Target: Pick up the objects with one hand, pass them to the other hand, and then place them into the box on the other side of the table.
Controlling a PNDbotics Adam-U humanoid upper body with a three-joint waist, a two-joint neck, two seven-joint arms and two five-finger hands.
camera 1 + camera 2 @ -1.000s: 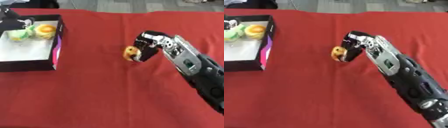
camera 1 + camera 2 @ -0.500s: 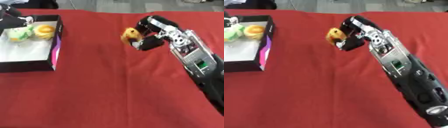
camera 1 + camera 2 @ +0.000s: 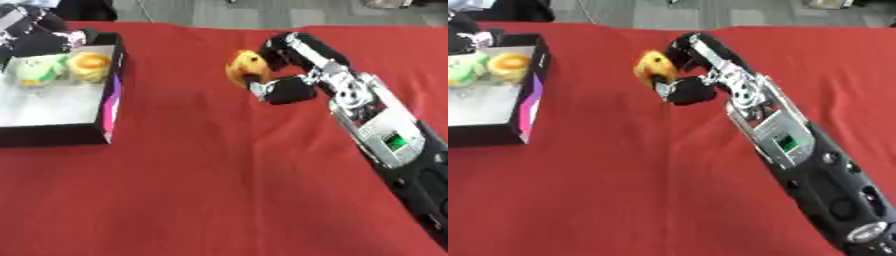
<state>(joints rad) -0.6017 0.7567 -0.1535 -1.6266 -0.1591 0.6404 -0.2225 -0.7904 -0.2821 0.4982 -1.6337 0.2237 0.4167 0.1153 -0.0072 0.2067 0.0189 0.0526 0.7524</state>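
A red cloth covers the surface [image 3: 219, 190], with grey floor beyond its far edge. A black box [image 3: 109, 95] with a pale inside sits at the left, holding a green toy [image 3: 39, 70] and a yellow toy [image 3: 90, 66]. The right hand [image 3: 284, 75] is curled around a small yellow-orange toy [image 3: 245, 67], held above the cloth, well apart from the box. The left hand [image 3: 31, 32] shows dark at the box's far corner; its fingers cannot be made out.

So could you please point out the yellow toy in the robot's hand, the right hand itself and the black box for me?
yellow toy [image 3: 244, 67], left eye view, on its yellow body.
right hand [image 3: 293, 90], left eye view, on the dark thumb below the toy.
black box [image 3: 113, 95], left eye view, on its right wall.
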